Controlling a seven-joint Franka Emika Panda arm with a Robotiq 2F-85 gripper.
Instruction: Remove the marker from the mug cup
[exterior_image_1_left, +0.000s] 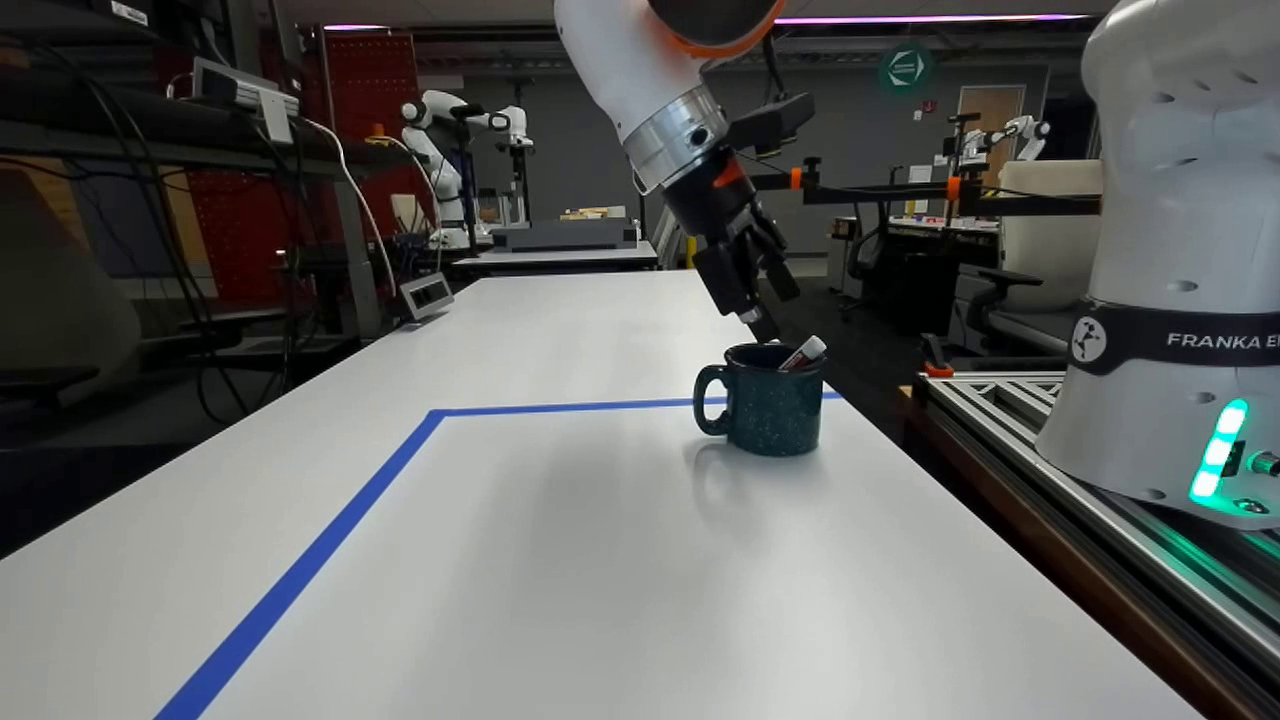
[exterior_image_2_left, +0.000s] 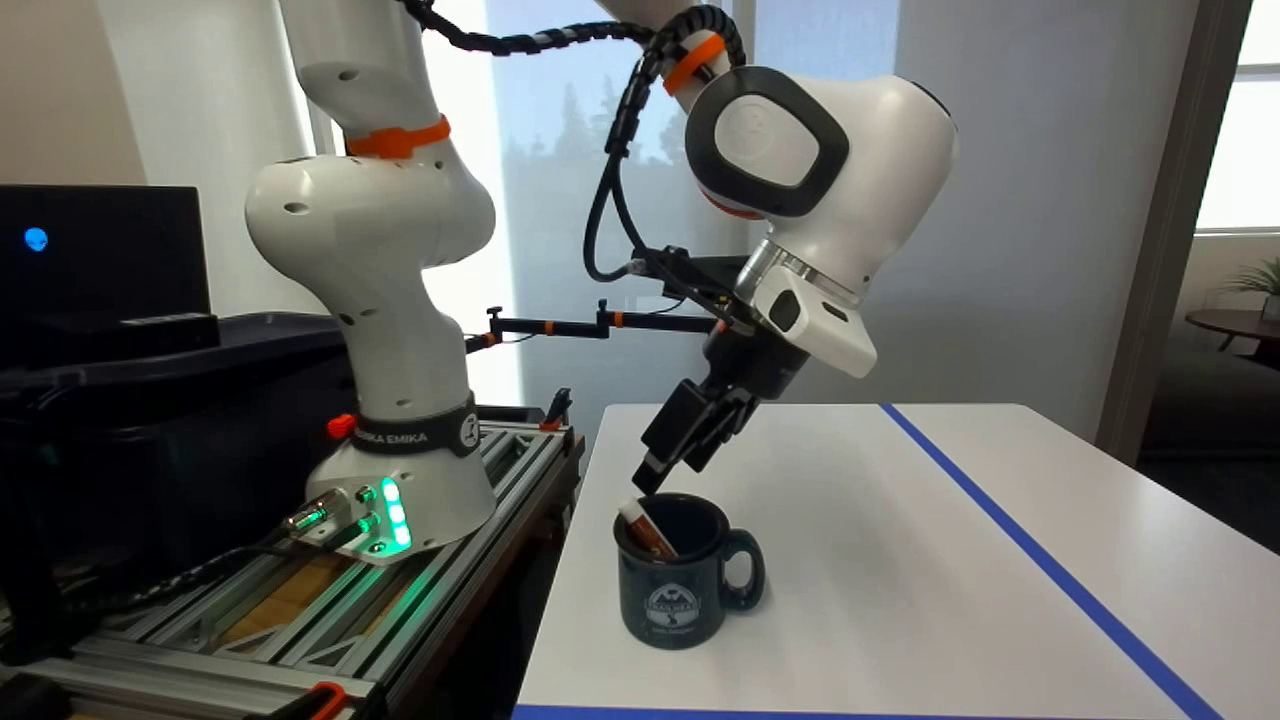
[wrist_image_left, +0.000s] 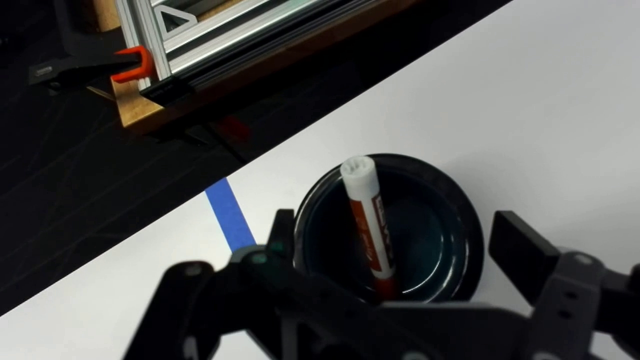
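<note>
The dark teal, speckled cylindrical mug (exterior_image_1_left: 775, 405) stands upright on the white rectangular table (exterior_image_1_left: 560, 590), close to the edge facing the white robot base (exterior_image_1_left: 1130, 430); its loop handle points toward the opposite edge. The short reddish-brown-and-white marker (wrist_image_left: 370, 225) is inside the mug, tilted: the red end sits low, and the white end projects past the rim on the base side. The wall props the marker — the raised white end is presumably the grip area.

The black two-finger gripper (wrist_image_left: 392, 230) hangs tilted at the mug's mouth, spread wide and holding nothing. In the wrist view its fingers (wrist_image_left: 522, 255) flank the mouth; the wide setting likely allows the marker to be centred before closing. Contact with the rim cannot be determined.

Caution: the rim is the main obstruction. A finger lowered outside the wall would probably clamp the mug; align with the white end first. The flat blue tape (exterior_image_1_left: 560, 407) runs toward the base-side edge — no hindrance. Beyond that edge lies the silver metal frame (wrist_image_left: 225, 44); a dropped marker could roll off there.
</note>
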